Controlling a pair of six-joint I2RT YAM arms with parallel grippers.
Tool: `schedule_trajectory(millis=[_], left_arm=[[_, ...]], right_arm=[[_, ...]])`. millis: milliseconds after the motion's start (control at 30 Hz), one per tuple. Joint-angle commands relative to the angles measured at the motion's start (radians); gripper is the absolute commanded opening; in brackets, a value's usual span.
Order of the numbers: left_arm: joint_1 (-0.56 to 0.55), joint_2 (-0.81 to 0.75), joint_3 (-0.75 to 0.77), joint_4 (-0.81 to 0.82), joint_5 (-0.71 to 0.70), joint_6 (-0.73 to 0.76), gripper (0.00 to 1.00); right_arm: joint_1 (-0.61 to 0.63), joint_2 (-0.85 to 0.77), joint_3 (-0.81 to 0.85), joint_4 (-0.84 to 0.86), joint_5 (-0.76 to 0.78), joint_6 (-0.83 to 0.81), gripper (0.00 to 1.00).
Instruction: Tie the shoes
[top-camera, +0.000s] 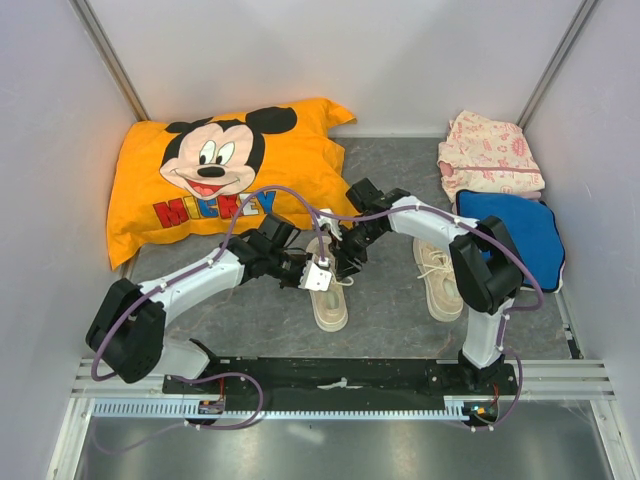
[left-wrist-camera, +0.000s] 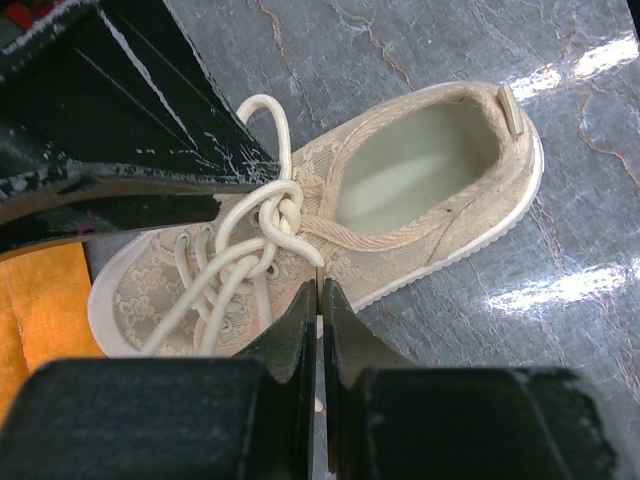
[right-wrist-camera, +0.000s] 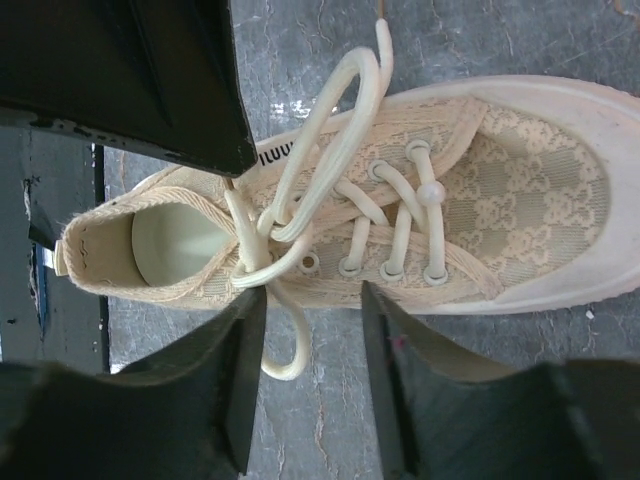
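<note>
One cream-beige shoe (top-camera: 330, 305) lies between my two grippers, heel toward the arm bases. The other shoe (top-camera: 440, 285) lies to its right, untouched. In the left wrist view the shoe (left-wrist-camera: 440, 190) has its white laces twisted into a knot (left-wrist-camera: 284, 214) with a loop standing above it. My left gripper (left-wrist-camera: 320, 287) is shut on a lace strand that runs down from the knot. My right gripper (right-wrist-camera: 308, 300) is open at the shoe's side, and a lace loop (right-wrist-camera: 292, 345) hangs between its fingers without being pinched. Both grippers (top-camera: 335, 265) meet over the laces.
An orange Mickey pillow (top-camera: 220, 170) lies at the back left. A folded pink cloth (top-camera: 490, 155) and a blue cushion (top-camera: 520, 225) lie at the back right. White walls close the sides and a black rail (top-camera: 340, 378) runs along the near edge.
</note>
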Motion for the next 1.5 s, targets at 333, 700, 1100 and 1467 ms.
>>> schedule_trajectory(millis=[333, 700, 1100, 1467], left_arm=[[0.013, -0.077, -0.026, -0.003, -0.006, -0.027, 0.04], [0.072, -0.207, -0.132, -0.096, -0.055, -0.007, 0.02], [0.081, -0.205, -0.129, -0.098, -0.043, -0.016, 0.02], [0.081, -0.165, -0.108, -0.084, -0.026, -0.004, 0.02]], right_arm=[[0.009, -0.052, -0.017, 0.0, 0.012, -0.049, 0.0], [-0.025, -0.055, -0.02, 0.029, 0.029, 0.049, 0.0], [-0.02, -0.063, -0.039, 0.015, -0.009, 0.029, 0.17], [0.004, -0.043, 0.024, 0.0, -0.012, -0.02, 0.5]])
